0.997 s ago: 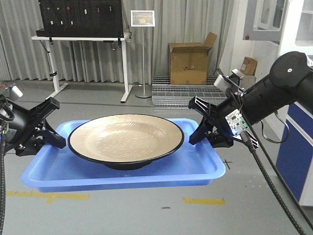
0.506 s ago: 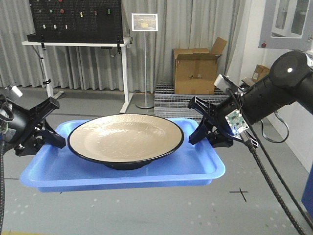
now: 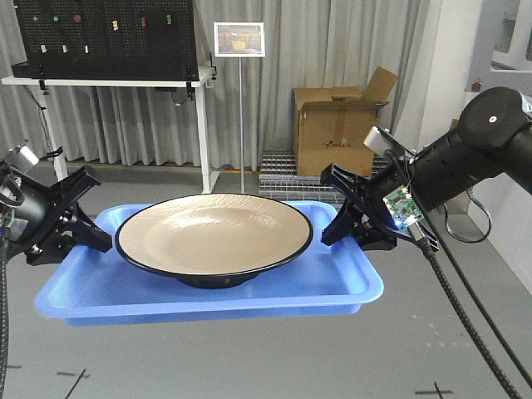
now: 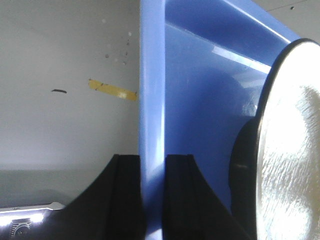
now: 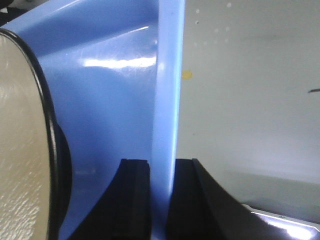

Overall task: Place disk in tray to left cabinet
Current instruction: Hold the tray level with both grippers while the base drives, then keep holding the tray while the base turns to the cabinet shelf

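The tan disk [image 3: 212, 231] with its black rim sits in the middle of the blue tray [image 3: 332, 278], which hangs level in the air above the floor. My left gripper [image 3: 83, 237] is shut on the tray's left rim and my right gripper [image 3: 342, 220] on its right rim. The left wrist view shows the rim [image 4: 152, 100] pinched in the left gripper [image 4: 152, 162], with the disk [image 4: 290, 150] at the right. In the right wrist view the rim [image 5: 167, 100] sits in the right gripper [image 5: 162, 167], with the disk [image 5: 20, 150] at the left. The left cabinet is out of view.
Ahead stand a black pegboard [image 3: 104, 37] on a white desk, a sign stand [image 3: 239, 39], an open cardboard box [image 3: 337, 125] and a low metal grate [image 3: 287, 166] before grey curtains. The grey floor carries black cross marks [image 3: 436, 389].
The room behind has slid and drawn nearer: the blue-fronted cabinet at the right and the yellow floor tape have left the view. Tray, disk and both grips stay the same.
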`<state>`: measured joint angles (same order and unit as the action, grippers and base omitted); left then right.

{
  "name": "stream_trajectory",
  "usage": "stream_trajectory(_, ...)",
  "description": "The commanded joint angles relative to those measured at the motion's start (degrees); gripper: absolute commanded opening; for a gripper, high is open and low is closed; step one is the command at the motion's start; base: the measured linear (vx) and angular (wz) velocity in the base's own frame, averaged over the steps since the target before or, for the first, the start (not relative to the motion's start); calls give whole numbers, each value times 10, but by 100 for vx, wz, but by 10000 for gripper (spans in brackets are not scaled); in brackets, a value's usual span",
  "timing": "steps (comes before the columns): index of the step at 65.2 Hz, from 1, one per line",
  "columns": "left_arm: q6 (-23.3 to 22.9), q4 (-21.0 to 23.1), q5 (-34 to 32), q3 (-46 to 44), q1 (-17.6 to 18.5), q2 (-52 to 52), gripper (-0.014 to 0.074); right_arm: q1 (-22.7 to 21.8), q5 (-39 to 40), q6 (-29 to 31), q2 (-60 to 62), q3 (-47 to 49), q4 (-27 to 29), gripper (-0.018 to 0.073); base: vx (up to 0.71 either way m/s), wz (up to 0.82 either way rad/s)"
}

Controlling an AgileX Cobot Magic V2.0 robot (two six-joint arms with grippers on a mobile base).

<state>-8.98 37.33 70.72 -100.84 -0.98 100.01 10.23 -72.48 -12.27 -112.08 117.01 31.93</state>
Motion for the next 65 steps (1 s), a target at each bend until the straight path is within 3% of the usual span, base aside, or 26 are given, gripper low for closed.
stream_trajectory(1,-1,97,-12,-22,13,-32,0,12,-6,5,37,22,88,-4,65,1)
stream_trajectory(65,-1,97,-7,-22,13,-32,0,12,-6,5,37,22,88,-4,64,-2)
